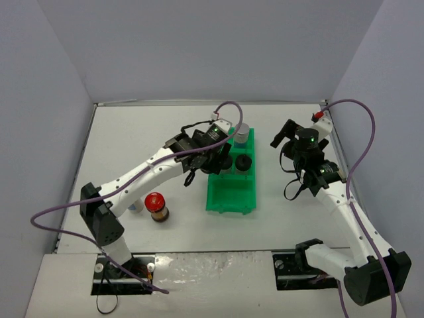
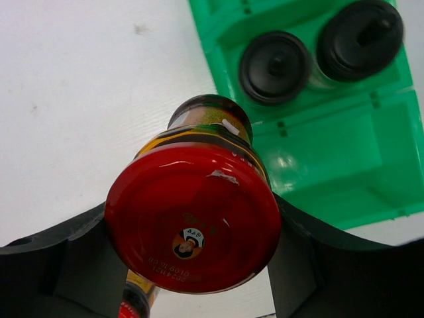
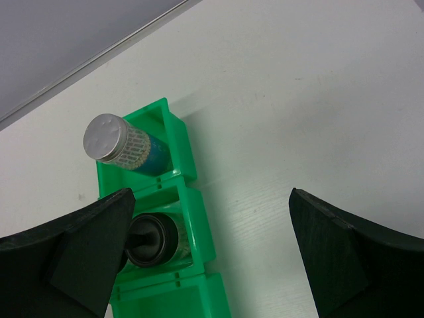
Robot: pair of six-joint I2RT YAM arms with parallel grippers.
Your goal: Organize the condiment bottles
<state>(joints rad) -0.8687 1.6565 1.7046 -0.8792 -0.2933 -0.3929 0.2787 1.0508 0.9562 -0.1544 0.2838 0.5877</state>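
My left gripper is shut on a red-capped jar with a dark brownish body, held in the air above the table just left of the green bin. In the top view the left gripper hides that jar. Two black-capped jars stand side by side in the bin's middle compartment. A silver-capped jar stands in the far compartment. A second red-capped jar stands on the table left of the bin. My right gripper hangs open to the right of the bin, with nothing between its fingers.
The bin's near compartment holds nothing. A pale object, partly hidden by the left arm, sits beside the red-capped jar on the table. Walls close the table at the back and on both sides.
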